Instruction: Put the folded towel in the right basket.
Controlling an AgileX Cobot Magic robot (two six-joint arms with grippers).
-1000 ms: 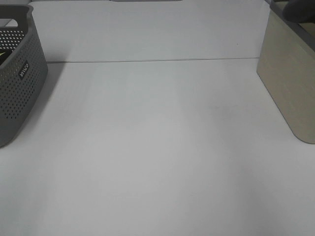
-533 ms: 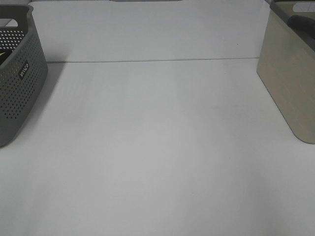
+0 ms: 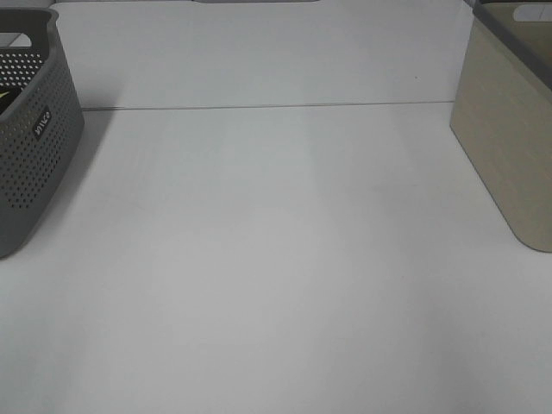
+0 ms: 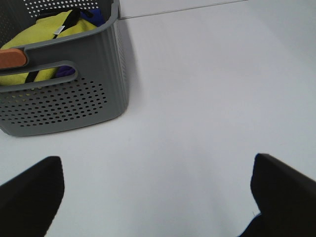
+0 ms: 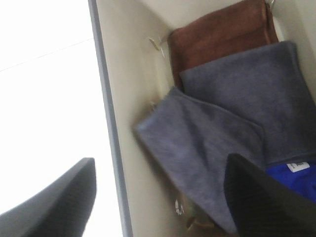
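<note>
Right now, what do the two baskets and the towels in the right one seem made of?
Left basket: grey matte plastic, judging by its moulded holes and ribs. Right basket: smooth beige walls, probably plastic too. Grey towels and brown towel: soft napped fabric, perhaps microfibre.

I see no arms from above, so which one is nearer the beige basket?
Right. The right gripper hangs above the beige basket, looking down on the towels inside. The left gripper is beside the grey basket, across the table.

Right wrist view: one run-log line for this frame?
right gripper: open, empty, above beige plastic basket | grey folded towel: inside basket | left gripper: open, empty
</note>
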